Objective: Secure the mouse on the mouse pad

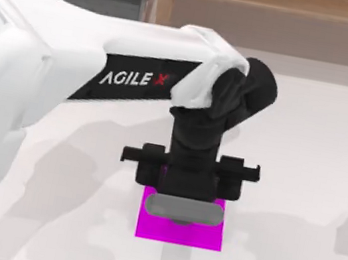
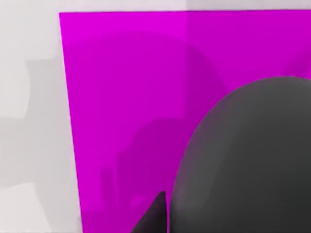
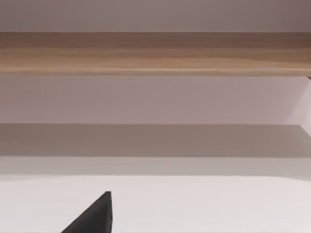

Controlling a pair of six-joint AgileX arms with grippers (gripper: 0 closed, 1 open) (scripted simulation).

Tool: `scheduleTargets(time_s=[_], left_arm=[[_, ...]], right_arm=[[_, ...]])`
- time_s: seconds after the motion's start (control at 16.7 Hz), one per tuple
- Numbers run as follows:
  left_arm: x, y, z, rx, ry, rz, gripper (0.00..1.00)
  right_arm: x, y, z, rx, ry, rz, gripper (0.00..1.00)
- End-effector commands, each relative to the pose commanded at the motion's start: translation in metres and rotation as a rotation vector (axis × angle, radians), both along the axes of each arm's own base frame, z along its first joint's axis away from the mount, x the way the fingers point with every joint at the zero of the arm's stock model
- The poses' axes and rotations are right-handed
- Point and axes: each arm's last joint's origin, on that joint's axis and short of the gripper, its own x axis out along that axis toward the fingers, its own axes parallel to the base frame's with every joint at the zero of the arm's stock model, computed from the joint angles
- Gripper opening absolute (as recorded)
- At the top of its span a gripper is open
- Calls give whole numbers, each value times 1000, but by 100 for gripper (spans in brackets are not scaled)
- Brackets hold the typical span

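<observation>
Now | mouse (grey) on mouse pad | left gripper above

Rendered sim lab: plain white table, wood-trimmed wall behind, AgileX arm.

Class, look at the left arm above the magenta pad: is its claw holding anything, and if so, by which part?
It cannot be told. The left claw hangs directly over the mouse on the mouse pad; one fingertip sits beside the mouse's side, but contact is hidden.

Left arm stretched across, end effector pointing down
</observation>
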Motion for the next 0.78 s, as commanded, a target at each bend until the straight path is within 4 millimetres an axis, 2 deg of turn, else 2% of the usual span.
scheduleTargets(time_s=[0.42,0.78], left_arm=[[0,0,0,0,0,0,98],[0,0,0,0,0,0,100]], right_arm=[[0,0,0,0,0,0,100],[0,0,0,0,0,0,100]])
